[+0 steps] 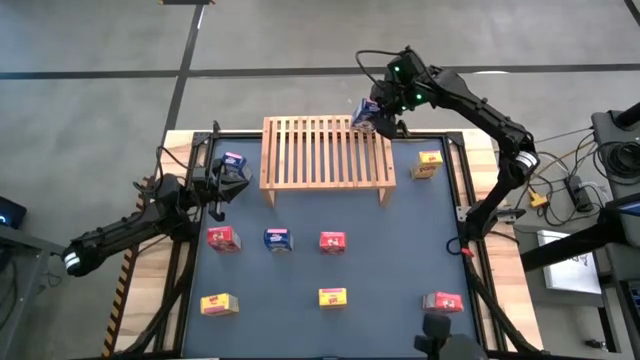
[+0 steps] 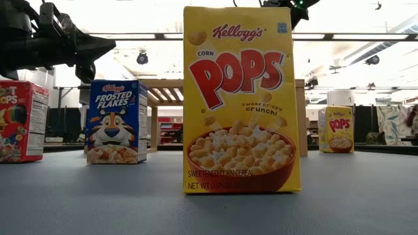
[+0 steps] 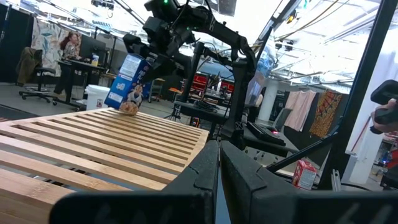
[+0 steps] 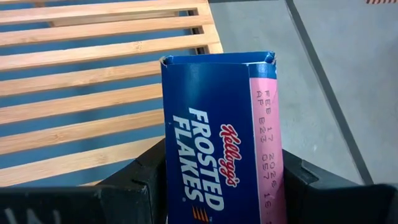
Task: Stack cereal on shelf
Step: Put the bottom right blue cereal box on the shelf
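I am seeing my right gripper clamping a blue Frosted Flakes box, tilting it so one lower corner is touching the far right corner of the wooden slatted shelf. My left gripper is waiting just left of the shelf, fingers pressed together and holding nothing. The other cereal boxes are standing on the dark mat around the shelf.

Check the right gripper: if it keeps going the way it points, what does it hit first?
Likely the shelf. The right gripper, shut on a blue Frosted Flakes box, points at the slats' far right corner. The box would meet the slats before the fingers; its exact height above them is unclear.
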